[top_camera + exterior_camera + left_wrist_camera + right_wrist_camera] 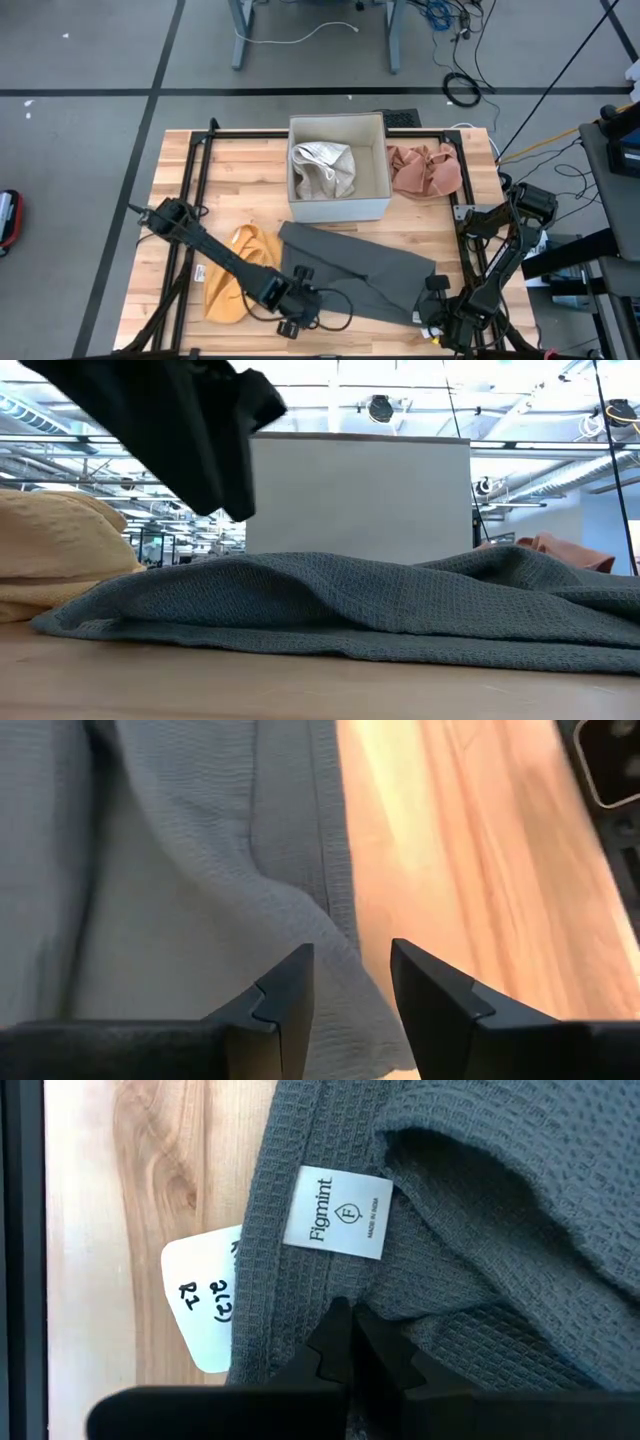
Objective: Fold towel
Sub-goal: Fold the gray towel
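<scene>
Lying diagonally across the tabletop (180, 170), the grey towel (360, 268) spans both hands: left hand (300, 318) parted at its near-left corner, right hand (432, 318) closed over its near-right edge.

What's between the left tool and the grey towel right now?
Nothing visible. The left tool hangs right over the grey towel near its edge, fingers apart, only cloth and bare table below. The right tool is shut on the towel's hem by the label.
</scene>
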`<state>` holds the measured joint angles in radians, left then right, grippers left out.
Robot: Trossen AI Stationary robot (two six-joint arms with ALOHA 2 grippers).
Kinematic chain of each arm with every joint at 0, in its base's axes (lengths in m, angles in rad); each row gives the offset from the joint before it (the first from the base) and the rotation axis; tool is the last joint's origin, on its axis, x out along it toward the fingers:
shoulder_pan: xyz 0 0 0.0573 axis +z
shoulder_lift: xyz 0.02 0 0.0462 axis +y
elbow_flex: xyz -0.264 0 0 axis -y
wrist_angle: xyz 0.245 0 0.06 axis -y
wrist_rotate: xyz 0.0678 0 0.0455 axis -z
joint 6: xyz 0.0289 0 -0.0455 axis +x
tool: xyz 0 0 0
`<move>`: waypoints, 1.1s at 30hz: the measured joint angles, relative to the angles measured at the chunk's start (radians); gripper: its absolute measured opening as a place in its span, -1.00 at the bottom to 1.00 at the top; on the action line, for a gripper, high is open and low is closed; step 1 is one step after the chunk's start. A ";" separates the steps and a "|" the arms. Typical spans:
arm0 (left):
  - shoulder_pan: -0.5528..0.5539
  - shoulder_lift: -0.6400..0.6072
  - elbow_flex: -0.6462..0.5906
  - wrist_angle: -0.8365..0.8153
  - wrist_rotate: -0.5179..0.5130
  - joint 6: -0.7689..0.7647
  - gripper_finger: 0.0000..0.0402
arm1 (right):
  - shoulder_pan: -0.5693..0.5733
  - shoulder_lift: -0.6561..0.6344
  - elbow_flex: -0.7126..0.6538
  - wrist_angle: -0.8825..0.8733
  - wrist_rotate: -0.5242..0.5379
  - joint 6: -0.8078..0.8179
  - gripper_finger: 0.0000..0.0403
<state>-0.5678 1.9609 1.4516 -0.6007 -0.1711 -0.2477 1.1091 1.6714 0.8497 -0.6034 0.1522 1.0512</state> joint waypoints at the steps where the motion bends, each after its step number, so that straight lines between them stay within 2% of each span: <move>1: -0.011 0.000 -0.006 0.000 -0.023 -0.022 -0.28 | 0.000 0.000 0.000 0.000 0.001 0.001 -1.00; 6: -0.049 0.003 -0.045 -0.004 -0.077 -0.145 -0.06 | 0.000 -0.001 0.000 0.005 0.002 0.002 -1.00; 12: -0.066 0.003 -0.049 0.009 -0.089 -0.245 0.26 | 0.000 -0.001 0.000 0.006 0.006 0.001 -1.00; 21: -0.069 0.003 -0.132 0.046 -0.103 -0.322 0.28 | -0.001 -0.001 0.000 0.009 0.007 0.006 -1.00; 24: -0.065 0.003 -0.158 0.061 -0.104 -0.330 0.19 | 0.000 -0.001 0.000 0.010 0.014 0.006 -1.00; 26: -0.064 0.003 -0.163 0.059 -0.120 -0.335 0.07 | 0.000 -0.001 0.000 0.013 0.026 0.006 -1.00; 33: -0.053 0.003 -0.163 0.052 -0.156 -0.233 -0.70 | 0.000 -0.001 0.001 0.013 0.032 0.004 -1.00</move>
<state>-0.6209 1.9640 1.2884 -0.5489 -0.3275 -0.4809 1.1091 1.6707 0.8505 -0.5903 0.1841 1.0554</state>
